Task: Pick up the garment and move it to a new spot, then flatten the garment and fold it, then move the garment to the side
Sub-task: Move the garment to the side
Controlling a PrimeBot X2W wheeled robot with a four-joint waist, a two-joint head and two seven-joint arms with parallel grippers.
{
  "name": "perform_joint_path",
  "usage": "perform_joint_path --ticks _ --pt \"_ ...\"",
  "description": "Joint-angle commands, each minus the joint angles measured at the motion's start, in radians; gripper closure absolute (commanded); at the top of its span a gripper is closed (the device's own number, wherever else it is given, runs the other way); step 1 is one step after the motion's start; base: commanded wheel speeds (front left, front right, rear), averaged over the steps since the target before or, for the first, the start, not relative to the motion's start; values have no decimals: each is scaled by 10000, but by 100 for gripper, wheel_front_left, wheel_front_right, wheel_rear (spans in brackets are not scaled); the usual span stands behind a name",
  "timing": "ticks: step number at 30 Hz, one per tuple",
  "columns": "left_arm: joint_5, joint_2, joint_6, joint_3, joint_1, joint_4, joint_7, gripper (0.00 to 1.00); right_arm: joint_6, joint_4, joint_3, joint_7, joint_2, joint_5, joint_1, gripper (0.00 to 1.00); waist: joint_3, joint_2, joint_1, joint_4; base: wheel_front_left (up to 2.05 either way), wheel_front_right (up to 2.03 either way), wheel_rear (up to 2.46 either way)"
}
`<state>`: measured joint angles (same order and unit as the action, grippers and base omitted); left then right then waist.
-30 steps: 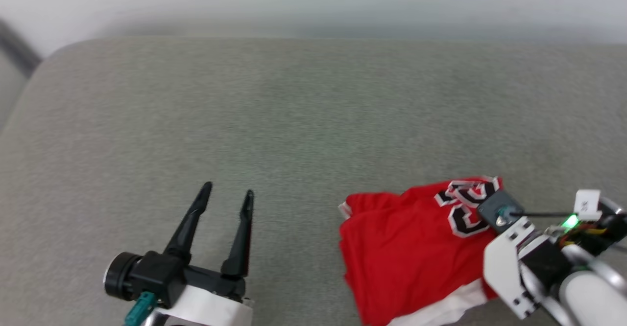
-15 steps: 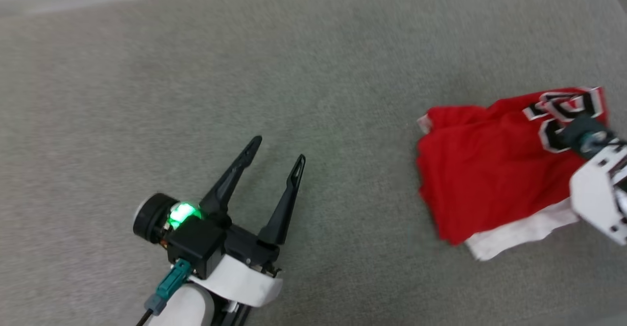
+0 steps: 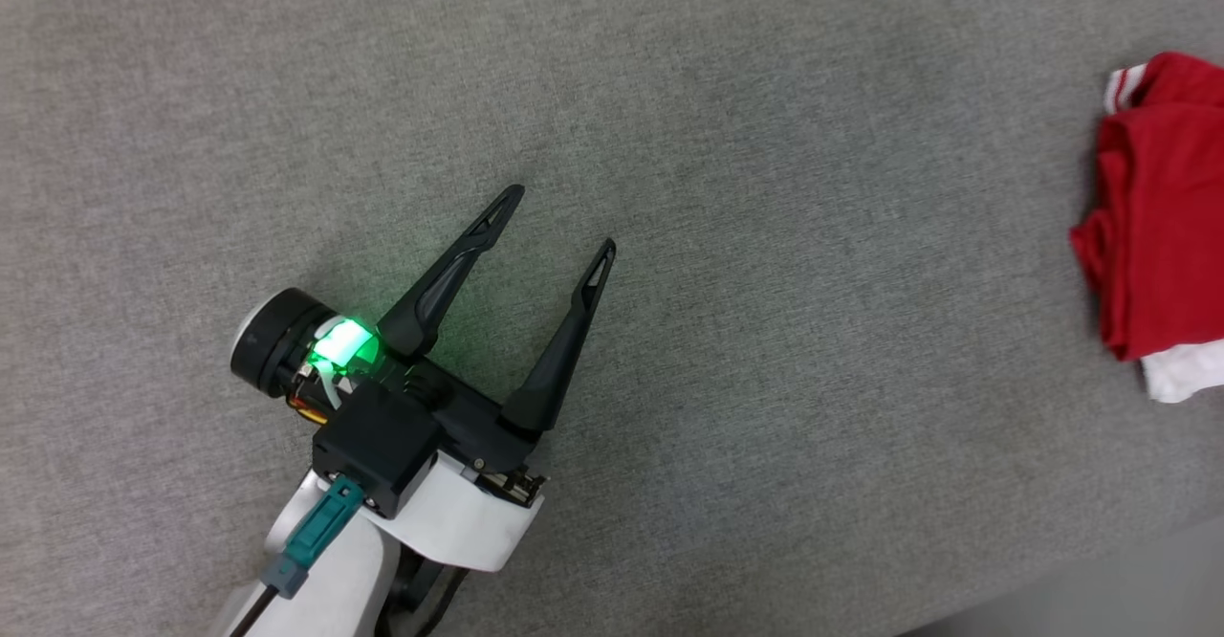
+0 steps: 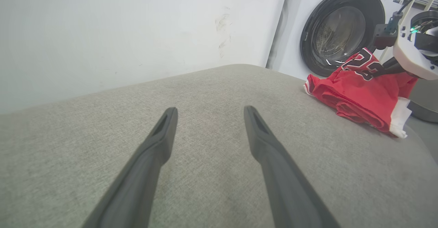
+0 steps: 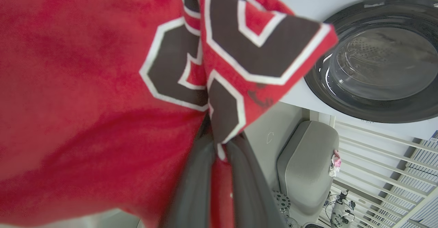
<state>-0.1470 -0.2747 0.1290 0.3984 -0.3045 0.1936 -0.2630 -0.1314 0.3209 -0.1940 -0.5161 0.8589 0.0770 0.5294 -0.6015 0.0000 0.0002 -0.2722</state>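
A bright red jersey T-shirt (image 3: 1162,226), likely limp and light, is bunched at three o'clock on a grey fabric cushion (image 3: 765,92), clamped at its printed fold by the right gripper (image 5: 217,142); the left gripper (image 3: 562,221) is spread, empty.

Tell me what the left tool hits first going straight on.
Probably the grey cushion just ahead of the left tool; if it skims over, the white wall beyond. Depth is unclear. The garment lies aside.

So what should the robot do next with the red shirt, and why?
Probably let go of the garment at the right side of the grey cushion: the right gripper is shut on it, it lies bunched near the cushion's edge, and the left gripper is open.
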Motion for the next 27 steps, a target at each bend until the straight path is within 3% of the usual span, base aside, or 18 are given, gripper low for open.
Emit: perform_joint_path --ticks 1,12,13,14,15,20,27 --pt "-9 -81 12 20 -137 58 -22 0 15 163 172 158 -92 -133 206 100 -200 0 -2 60 0 0 0" --pt "28 -113 12 12 -257 140 -22 0 16 1545 1736 1105 -676 -1273 588 100 -468 0 -2 601 0 0 0" --pt "43 -78 12 1 -263 136 -22 0 16 1606 1888 1077 -752 -1357 587 89 -447 0 -2 649 0 0 0" --pt "37 -28 12 -21 -269 134 -22 0 16 1632 2025 1027 -850 -1447 568 5 -401 0 -2 697 0 0 0" --pt "3 101 12 -89 -193 93 -22 0 14 1488 2273 805 -1069 -1735 553 0 -153 0 -2 786 0 0 0" --pt "-64 349 12 -254 149 -175 -22 0 14 866 2636 317 -1512 -2220 556 0 755 0 -2 934 0 0 0" --pt "-87 1138 -79 -1333 1086 -815 -22 0 14 -620 2999 556 -2461 -1782 78 0 2659 0 -2 1468 0 0 0"
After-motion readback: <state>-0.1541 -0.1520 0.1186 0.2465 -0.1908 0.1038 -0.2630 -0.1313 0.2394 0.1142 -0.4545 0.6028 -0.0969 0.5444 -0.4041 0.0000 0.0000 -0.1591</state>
